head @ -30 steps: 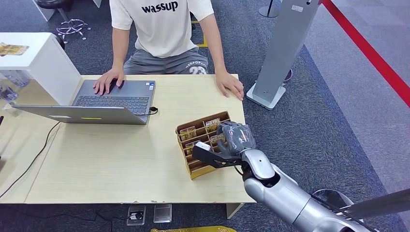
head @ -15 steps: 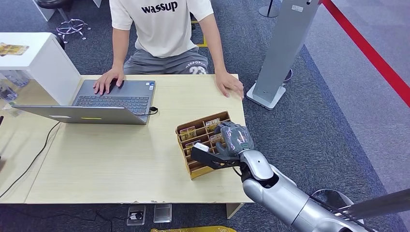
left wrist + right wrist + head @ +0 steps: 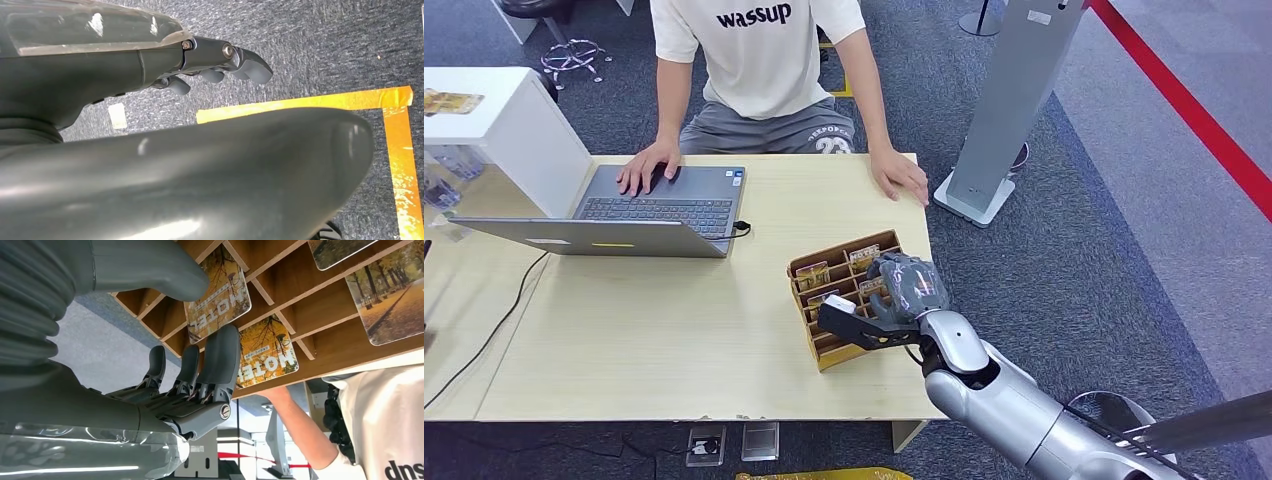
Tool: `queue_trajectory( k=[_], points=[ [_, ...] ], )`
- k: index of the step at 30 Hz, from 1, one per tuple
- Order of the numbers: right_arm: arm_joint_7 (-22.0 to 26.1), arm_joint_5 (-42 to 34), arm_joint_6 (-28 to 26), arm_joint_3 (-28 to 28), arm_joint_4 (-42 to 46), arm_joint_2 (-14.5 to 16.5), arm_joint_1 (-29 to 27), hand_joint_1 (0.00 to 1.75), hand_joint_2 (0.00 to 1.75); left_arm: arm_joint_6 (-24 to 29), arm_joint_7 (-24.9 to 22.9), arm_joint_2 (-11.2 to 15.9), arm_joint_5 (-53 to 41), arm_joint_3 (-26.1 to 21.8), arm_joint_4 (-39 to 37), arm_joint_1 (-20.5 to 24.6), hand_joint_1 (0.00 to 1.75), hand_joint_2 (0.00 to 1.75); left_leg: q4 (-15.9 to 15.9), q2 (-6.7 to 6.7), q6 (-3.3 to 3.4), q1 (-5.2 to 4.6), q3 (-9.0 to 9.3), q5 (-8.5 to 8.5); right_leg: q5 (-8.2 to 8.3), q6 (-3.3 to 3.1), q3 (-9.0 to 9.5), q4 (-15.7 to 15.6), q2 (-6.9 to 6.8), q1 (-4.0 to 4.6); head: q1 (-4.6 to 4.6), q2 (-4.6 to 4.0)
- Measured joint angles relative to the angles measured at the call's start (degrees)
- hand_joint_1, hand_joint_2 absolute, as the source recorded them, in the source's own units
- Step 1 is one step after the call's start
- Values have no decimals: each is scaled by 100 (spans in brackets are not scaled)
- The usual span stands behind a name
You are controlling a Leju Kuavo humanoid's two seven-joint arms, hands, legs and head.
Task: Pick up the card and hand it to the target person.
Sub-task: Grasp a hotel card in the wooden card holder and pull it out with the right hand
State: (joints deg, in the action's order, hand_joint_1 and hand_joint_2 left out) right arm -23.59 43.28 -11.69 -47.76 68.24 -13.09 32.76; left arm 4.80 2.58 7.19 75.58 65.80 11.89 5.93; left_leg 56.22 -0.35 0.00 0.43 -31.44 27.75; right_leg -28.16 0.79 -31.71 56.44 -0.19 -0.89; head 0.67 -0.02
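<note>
At the near right corner of the pale wooden table (image 3: 674, 340), my right robot hand (image 3: 894, 300) has crept slightly further over the brown slotted wooden card rack (image 3: 809, 275) than a second ago. Its fingers (image 3: 222, 357) are spread with nothing between them, one fingertip against an autumn-leaf hotel card (image 3: 267, 352) that sits in its slot; the thumb (image 3: 150, 270) hovers by the neighbouring card (image 3: 220, 295). So I judge the reach nearly done and the pinch not yet made. My left robot hand (image 3: 220, 62) hangs over the carpet, loosely uncurled, holding nothing. A seated person in a white T-shirt (image 3: 759, 50) waits across the table.
</note>
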Motion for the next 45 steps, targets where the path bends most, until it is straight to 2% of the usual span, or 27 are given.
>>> queue_trajectory(
  k=[5,16,22,26,27,34,45],
  points=[
    [-34,-14,0,0,0,2,-3,100,175,-2,7,0,0,16,0,0,0,0,0,0,0,0,1,0,0,0,1,0,0,0,1,1],
    [-95,-50,5,-2,0,0,-64,80,175,-68,95,0,-13,25,0,0,0,0,0,0,0,0,2,0,0,0,1,0,0,0,1,0],
    [-138,-52,-16,-2,0,-2,-82,100,175,-116,160,0,-46,27,0,1,0,0,0,0,0,0,2,0,0,0,1,0,0,0,1,0],
    [-153,-52,-18,-2,4,-3,-87,133,175,-141,183,0,-62,28,0,1,0,0,0,0,0,0,2,0,0,0,1,0,0,0,1,0],
    [-159,-52,-20,-2,8,-3,-88,135,175,-151,186,0,-64,30,0,1,0,0,0,0,0,0,2,0,0,0,1,0,0,0,1,0],
    [-208,-50,-80,-1,38,-10,-90,143,175,-175,225,0,-68,80,0,2,0,0,0,1,0,0,4,0,0,0,2,0,0,0,1,1],
    [-213,-51,-98,-1,49,-19,-96,145,175,-197,334,0,-219,134,0,3,0,0,0,1,0,0,4,0,0,0,2,0,0,0,1,1]
  ],
)
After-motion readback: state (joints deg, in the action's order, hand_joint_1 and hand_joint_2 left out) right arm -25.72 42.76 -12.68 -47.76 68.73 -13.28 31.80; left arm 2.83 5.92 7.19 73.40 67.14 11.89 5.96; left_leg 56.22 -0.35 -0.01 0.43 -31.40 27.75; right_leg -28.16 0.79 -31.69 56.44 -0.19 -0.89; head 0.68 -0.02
